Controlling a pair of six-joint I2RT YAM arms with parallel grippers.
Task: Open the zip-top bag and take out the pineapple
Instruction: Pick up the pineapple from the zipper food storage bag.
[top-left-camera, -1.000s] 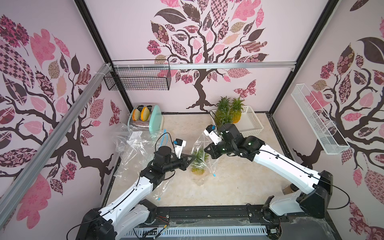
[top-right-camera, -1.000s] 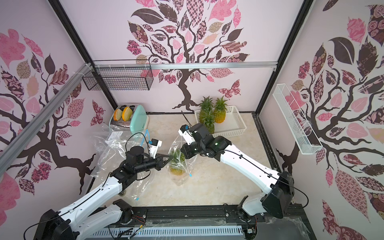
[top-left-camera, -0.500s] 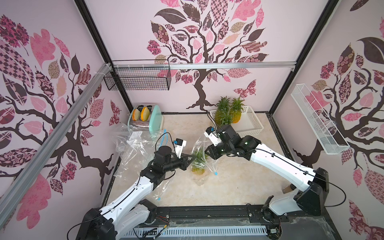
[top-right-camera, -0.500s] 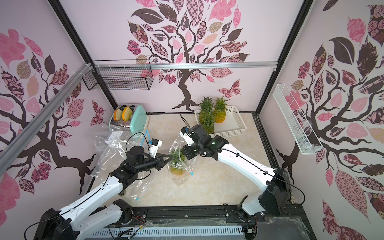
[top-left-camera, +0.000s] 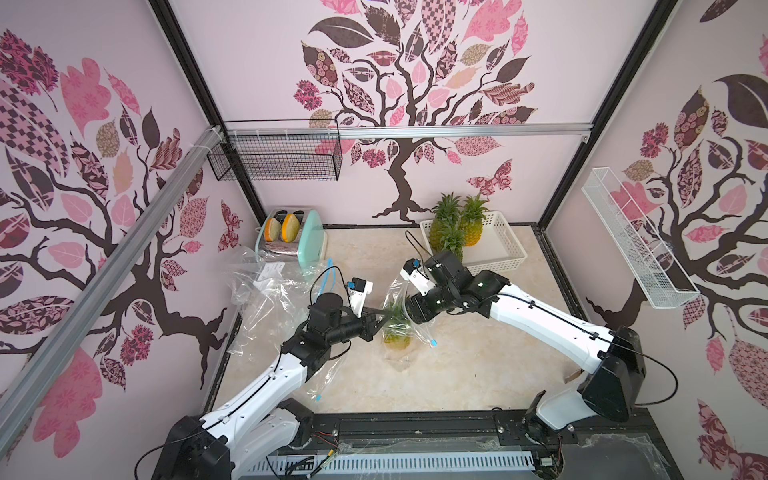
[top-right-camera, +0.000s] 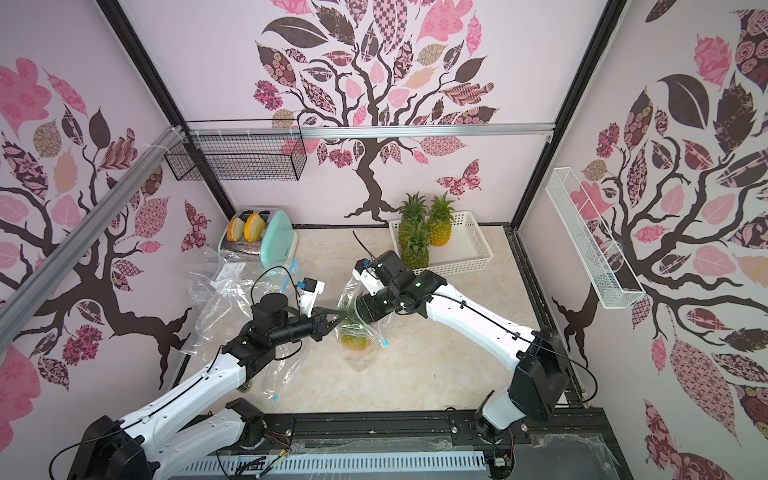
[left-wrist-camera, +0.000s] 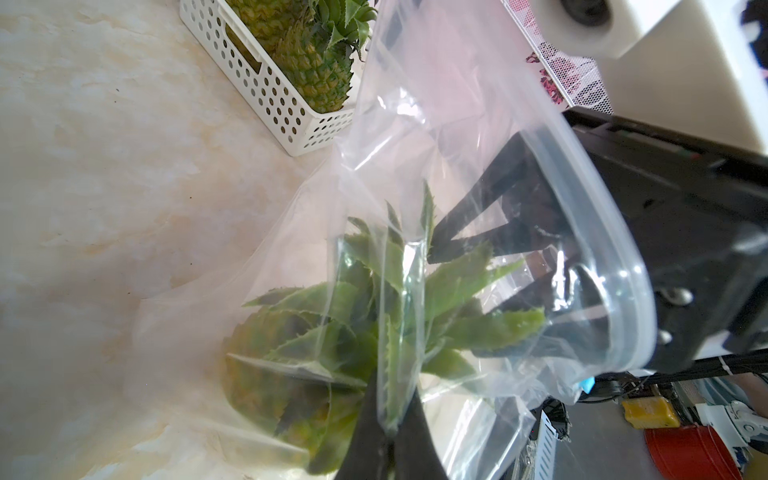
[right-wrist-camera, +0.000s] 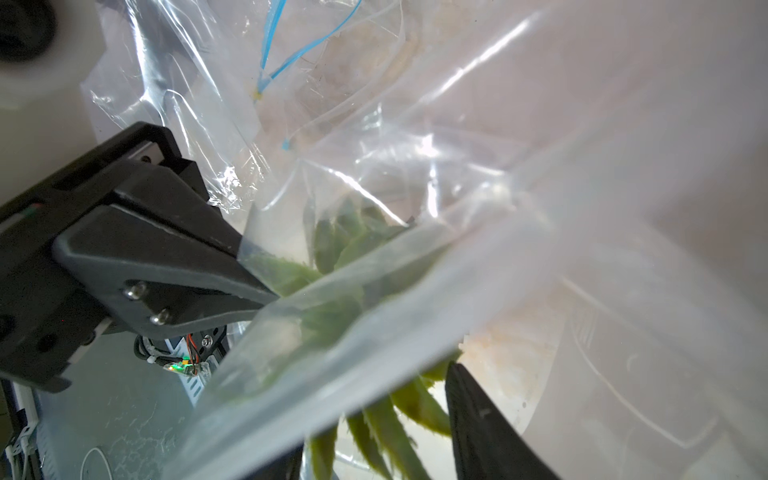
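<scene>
"Left gripper (top-left-camera: 380, 321): what does it have?"

"It is clamped tight on 1 side of the bag (top-left-camera: 420, 332) mouth, with clear film caught between its fingertips."

"And the right gripper (left-wrist-camera: 457, 299)?"

"Its 2 fingers stand apart, reaching in at the bag's mouth from the opposite side, tips facing the left gripper's. Leaves lie between them; whether either finger presses a leaf cannot be told."

"Where is the pineapple (top-left-camera: 397, 340)?"

"Inside the bag, resting on the table (top-left-camera: 478, 374), its fruit just below both grippers' tips and its leaves rising between them."

"Anything else close?"

"Behind the right gripper's wrist sits a white basket (top-left-camera: 513, 253) holding 3 spare pineapples (top-left-camera: 471, 232); beside the left arm lie loose clear bags (top-left-camera: 266, 299)."
</scene>
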